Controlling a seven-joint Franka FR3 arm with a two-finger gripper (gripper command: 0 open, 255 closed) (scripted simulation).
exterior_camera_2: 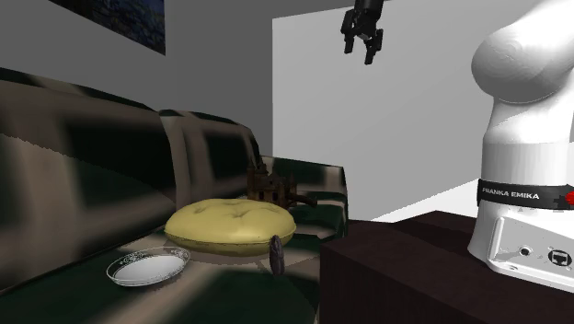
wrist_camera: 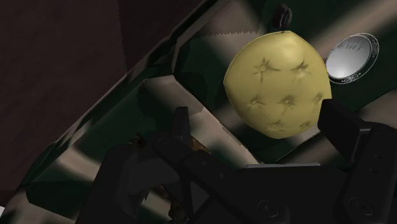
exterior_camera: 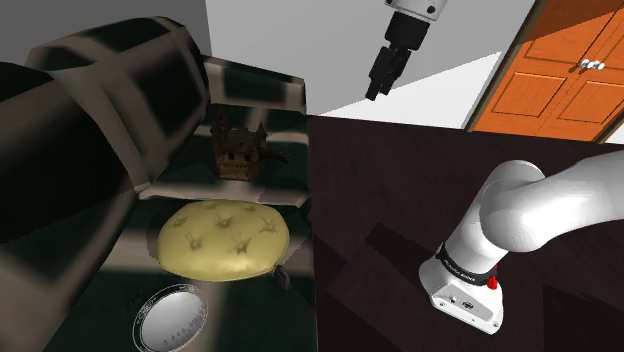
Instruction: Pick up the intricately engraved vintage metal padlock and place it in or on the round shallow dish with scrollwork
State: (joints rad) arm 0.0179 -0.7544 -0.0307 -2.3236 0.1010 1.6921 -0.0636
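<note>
Sofa, dark: padlock beside yellow cushion, dish near. Gripper spread, high above. We fear a nudge rolling padlock off the seat.

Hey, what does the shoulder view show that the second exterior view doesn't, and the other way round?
Shoulder view: an orange panelled door beyond the dark stand. Second exterior view: a dark picture on the wall above the sofa, and the FRANKA EMIKA lettering. Both: the yellow cushion, the silver round dish beside it on the sofa seat, a spiky brown object beyond the cushion, and the black jaws, apart, high in the air.
</note>
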